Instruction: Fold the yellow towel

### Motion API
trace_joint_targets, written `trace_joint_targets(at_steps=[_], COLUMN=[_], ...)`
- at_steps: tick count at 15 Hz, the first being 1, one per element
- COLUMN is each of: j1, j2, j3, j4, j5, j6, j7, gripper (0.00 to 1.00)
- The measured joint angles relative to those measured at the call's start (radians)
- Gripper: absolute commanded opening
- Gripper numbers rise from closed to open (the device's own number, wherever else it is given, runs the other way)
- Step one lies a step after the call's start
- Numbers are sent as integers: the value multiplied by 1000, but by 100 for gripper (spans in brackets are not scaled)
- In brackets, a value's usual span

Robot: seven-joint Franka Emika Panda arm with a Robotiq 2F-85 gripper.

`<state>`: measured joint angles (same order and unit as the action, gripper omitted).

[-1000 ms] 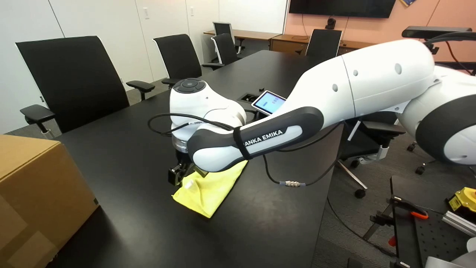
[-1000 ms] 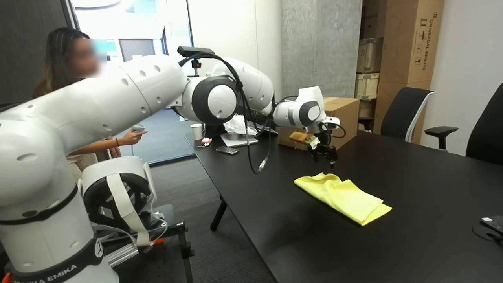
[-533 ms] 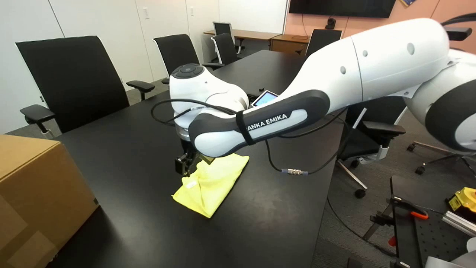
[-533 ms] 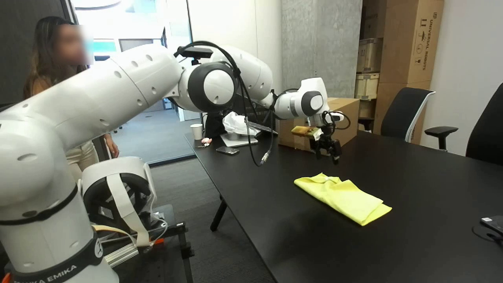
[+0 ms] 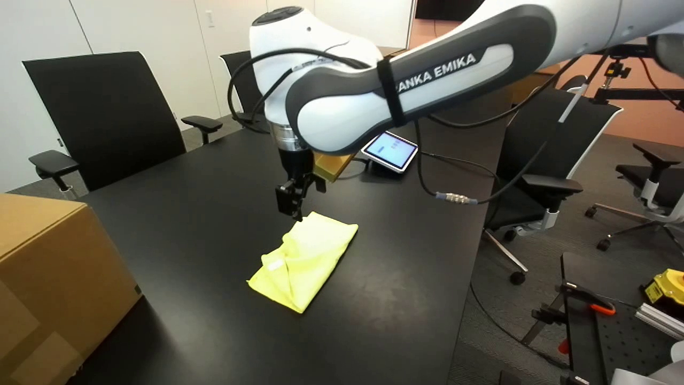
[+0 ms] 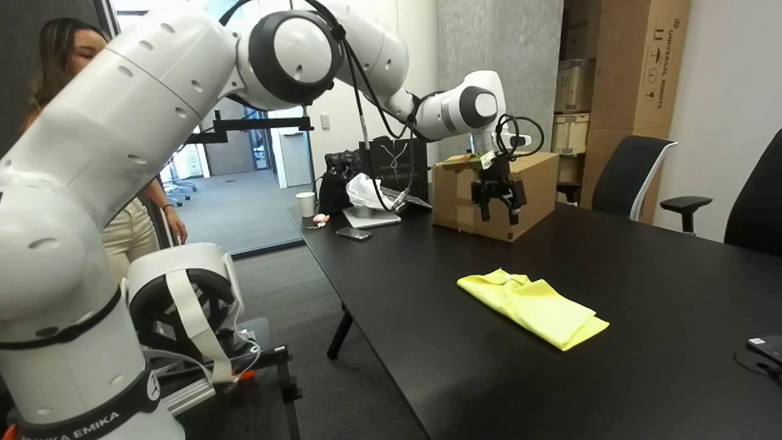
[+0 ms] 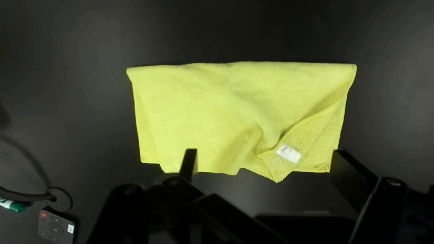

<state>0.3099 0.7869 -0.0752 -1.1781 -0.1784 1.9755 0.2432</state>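
- The yellow towel (image 7: 203,101) lies on the black conference table (image 5: 374,321), well in from the long edge beside the Franka arm (image 6: 140,98).
- Judging by its oblong outline and the layers on show, at least 1 fold is made, with a straight crease along 1 long side.
- It is not neat: a strip of the lower layer peeks out at 1 short end, and at the opposite end the layers part along a slant, by the white label (image 7: 289,153); which layer carries that label is hard to tell.
- Left to do, probably: square up that loose corner, perhaps add a 2nd fold; if 1 fold is all that is wanted, the job may be nearly finished.
- The Robotiq gripper (image 6: 500,220) hangs above the table, jaws wide apart, nothing between them, clear of the cloth.
- Also on the table: a cardboard box (image 5: 64,278) near the opposite long edge, a tablet (image 5: 391,151), and, in an exterior view, a paper cup (image 6: 306,205) by the far corner; the wrist view adds a remote control (image 7: 56,226).
- Around it is a meeting room: black office chairs (image 5: 104,120), a concrete column (image 6: 507,43), a Universal Robots carton (image 6: 647,110), and a person (image 6: 131,235) partly hidden by the arm.
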Motion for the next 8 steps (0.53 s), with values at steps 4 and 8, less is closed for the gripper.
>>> trace_joint_targets(at_steps=[4,8], j1=[-1,-1], j2=[-180,-358], j3=[18,44], j4=[-176,-359], j5=[-14,-29], j6=[-26,-23], j7=[-10,5], gripper=[100,100])
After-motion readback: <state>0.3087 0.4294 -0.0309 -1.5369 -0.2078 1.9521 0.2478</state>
